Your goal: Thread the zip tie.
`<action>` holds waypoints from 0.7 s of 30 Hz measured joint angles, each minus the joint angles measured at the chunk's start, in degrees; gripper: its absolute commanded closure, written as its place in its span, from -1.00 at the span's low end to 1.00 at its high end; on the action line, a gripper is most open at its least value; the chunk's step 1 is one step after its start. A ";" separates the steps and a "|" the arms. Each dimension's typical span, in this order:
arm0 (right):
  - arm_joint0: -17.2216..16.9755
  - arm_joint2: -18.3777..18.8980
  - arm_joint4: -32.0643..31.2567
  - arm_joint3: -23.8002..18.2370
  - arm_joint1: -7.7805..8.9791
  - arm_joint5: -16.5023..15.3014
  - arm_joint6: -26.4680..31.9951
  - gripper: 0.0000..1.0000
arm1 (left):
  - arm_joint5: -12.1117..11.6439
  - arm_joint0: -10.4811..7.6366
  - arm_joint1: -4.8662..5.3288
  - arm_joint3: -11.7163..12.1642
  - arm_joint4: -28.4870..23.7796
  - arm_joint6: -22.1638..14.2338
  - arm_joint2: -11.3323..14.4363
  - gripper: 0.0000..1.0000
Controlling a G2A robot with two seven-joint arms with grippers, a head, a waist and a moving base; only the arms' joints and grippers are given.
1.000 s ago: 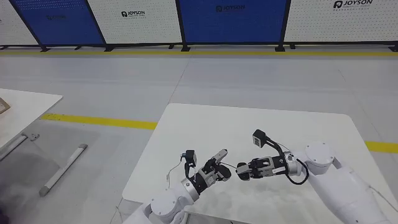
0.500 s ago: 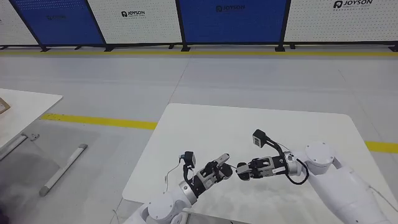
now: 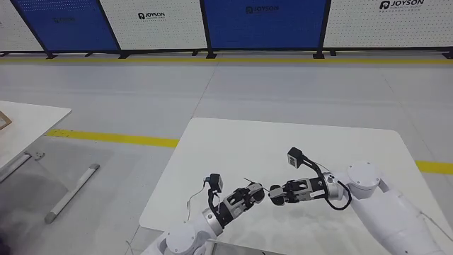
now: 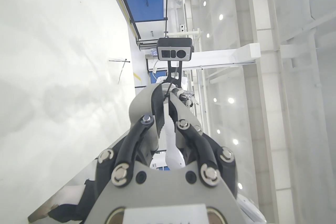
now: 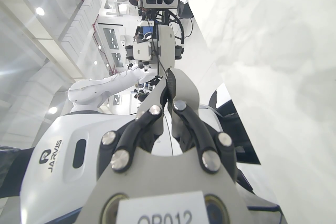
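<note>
Left claw (image 4: 166, 89) pinching thin black plastic zip tie (image 5: 160, 64) | right claw (image 5: 166, 75) pinching same tie, tip-to-tip, apparently to align ends | above white surface (image 3: 283, 142)

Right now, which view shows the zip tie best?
Right wrist view: the zip tie runs as a dark strip out of the right gripper. Left wrist view shows a short bit in the left gripper; top view, a faint thread.

The left claw (image 3: 255, 193) has closed. Its fingers stood spread wide a second ago and now nearly meet on the zip tie (image 5: 160, 64). Its arm has slid slightly toward the near left edge of the tabletop (image 3: 283, 142).
</note>
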 measured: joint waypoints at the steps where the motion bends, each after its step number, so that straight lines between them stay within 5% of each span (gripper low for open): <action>1: 0.00 0.00 0.00 0.00 0.00 0.00 0.00 1.00 | 0.05 0.03 0.01 0.00 0.19 -0.04 0.01 0.46; 9: 0.00 0.00 0.00 0.00 0.00 0.00 0.00 1.00 | 0.54 -0.82 -0.01 0.73 -0.28 0.04 -0.29 0.52; 16: 0.00 0.00 0.00 0.00 0.00 0.00 0.00 1.00 | 1.03 -1.71 -0.11 1.59 -0.53 0.13 -0.16 0.78; 21: 0.00 0.00 0.00 0.00 0.00 0.00 0.00 1.00 | 0.98 -1.66 -0.05 1.57 -0.23 -0.23 -0.31 0.72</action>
